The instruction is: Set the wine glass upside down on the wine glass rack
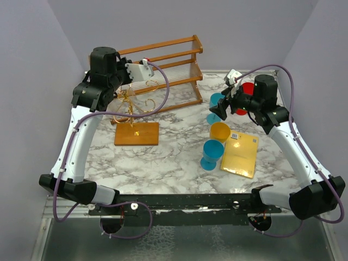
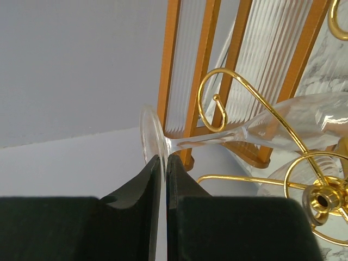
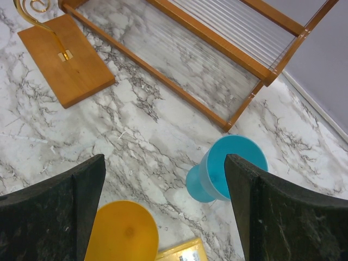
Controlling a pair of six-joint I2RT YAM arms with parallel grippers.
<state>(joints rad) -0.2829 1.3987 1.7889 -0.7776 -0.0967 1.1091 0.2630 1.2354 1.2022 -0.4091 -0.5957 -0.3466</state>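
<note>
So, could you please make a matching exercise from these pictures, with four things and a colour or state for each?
Things:
1 wine glass
2 left gripper
3 right gripper
4 wine glass rack

States:
a open
b gold wire on a wooden base
c clear, held by its foot
d shut

Pairs: 1-c; 2-d; 3-a; 4-b
</note>
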